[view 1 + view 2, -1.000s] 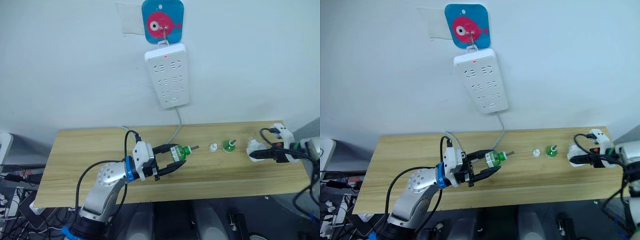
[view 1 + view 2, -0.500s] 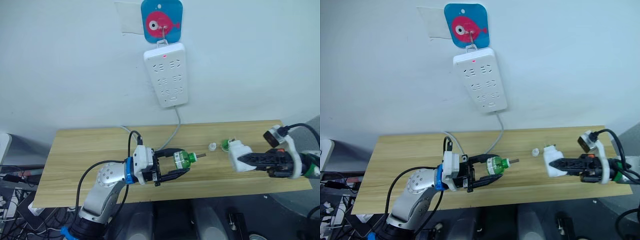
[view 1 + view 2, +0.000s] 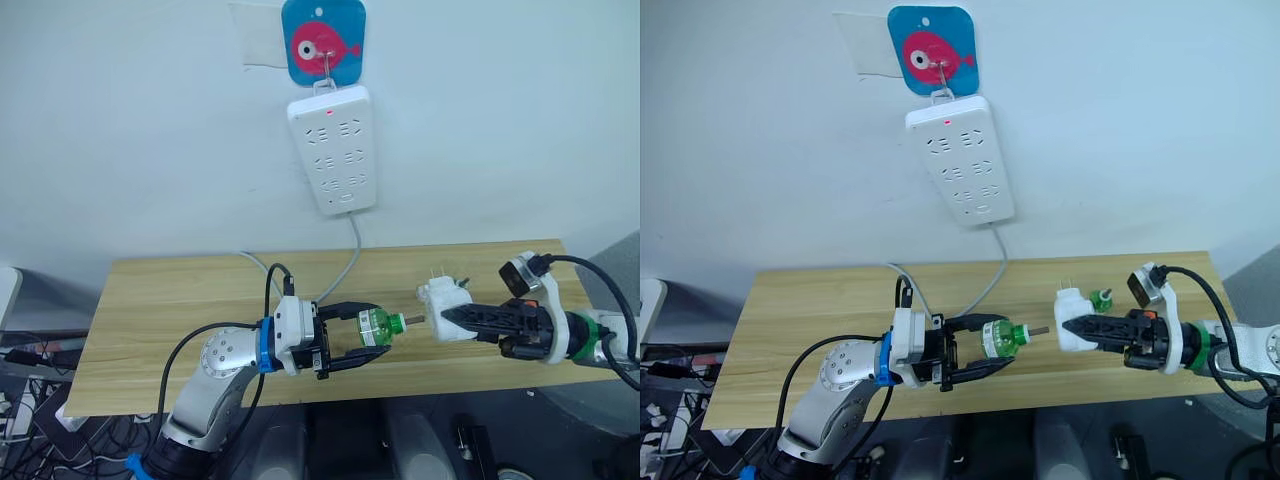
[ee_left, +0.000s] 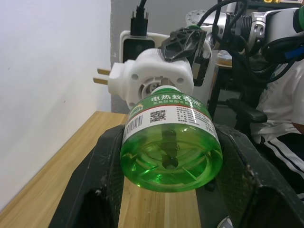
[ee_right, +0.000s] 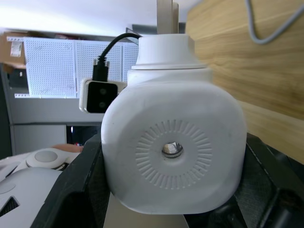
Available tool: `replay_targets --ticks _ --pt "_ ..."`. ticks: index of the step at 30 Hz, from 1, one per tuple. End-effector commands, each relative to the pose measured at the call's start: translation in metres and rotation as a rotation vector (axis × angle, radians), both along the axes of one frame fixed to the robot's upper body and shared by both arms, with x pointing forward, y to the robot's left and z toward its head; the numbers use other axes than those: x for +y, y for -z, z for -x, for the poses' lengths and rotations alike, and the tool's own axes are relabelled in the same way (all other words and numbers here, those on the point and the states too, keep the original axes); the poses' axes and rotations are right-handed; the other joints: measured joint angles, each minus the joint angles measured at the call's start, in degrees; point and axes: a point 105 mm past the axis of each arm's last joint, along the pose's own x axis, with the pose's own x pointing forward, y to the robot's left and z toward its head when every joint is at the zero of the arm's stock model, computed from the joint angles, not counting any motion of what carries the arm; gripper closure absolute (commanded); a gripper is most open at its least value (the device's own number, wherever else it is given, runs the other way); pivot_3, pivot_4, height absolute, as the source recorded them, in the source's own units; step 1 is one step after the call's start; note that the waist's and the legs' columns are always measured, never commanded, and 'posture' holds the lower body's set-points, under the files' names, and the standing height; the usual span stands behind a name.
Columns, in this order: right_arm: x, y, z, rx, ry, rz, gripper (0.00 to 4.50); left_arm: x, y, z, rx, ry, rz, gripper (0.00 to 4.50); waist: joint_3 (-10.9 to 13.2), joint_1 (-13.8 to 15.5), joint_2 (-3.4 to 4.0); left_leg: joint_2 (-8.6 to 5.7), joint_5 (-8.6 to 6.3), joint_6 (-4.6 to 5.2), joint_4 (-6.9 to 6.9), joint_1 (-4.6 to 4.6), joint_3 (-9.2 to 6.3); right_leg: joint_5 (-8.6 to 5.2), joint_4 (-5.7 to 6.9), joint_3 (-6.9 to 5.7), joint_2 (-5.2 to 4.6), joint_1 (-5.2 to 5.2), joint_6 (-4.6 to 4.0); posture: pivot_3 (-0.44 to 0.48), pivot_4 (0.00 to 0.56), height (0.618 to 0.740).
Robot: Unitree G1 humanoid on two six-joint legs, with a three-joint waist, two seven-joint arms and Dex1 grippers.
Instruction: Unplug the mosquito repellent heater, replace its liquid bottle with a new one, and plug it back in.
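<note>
Now we are clamping the green bottle [image 3: 376, 324] in our left gripper [image 3: 362, 336], wick pointing at the heater [image 3: 441, 297] pinched in our right gripper [image 3: 1080, 330]. We should be keeping the wick lined up with the heater's opening, easing straight in.

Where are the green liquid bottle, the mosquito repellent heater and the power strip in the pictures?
green liquid bottle [image 3: 378, 325], left eye view, on its clear green body.
mosquito repellent heater [image 3: 443, 297], left eye view, on its white housing.
power strip [image 3: 333, 150], left eye view, on its white face between the sockets.
</note>
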Motion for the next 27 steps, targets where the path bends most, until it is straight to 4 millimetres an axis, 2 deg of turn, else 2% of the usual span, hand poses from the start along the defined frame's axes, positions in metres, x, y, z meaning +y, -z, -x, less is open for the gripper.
replay_targets --ticks 1,18,27 --pt "0.0092 -0.0103 0.0045 -0.046 -0.038 -0.031 1.5 -0.0051 -0.0086 0.0062 -0.038 0.024 0.028 2.24 0.0 0.05 0.0 0.0 0.0 0.0 0.0 0.0 -0.01 0.0 0.0 0.0 0.0 0.0 0.0 -0.096 0.305 0.74" --pt "0.0175 -0.0102 0.0091 -0.046 -0.088 -0.036 1.5 -0.008 -0.0057 0.0014 -0.045 0.027 0.02 2.24 0.0 0.1 0.0 -0.01 0.0 0.0 -0.02 -0.04 -0.04 0.0 -0.04 -0.01 -0.01 -0.01 0.0 -0.093 0.308 0.74" --pt "0.0145 -0.0133 0.0118 -0.04 -0.11 -0.043 1.5 -0.0052 -0.0038 0.0 -0.046 0.025 0.013 2.24 0.01 0.11 -0.01 -0.01 0.0 0.0 -0.03 -0.04 -0.07 0.0 -0.06 -0.03 -0.02 -0.01 0.0 -0.092 0.314 0.74"
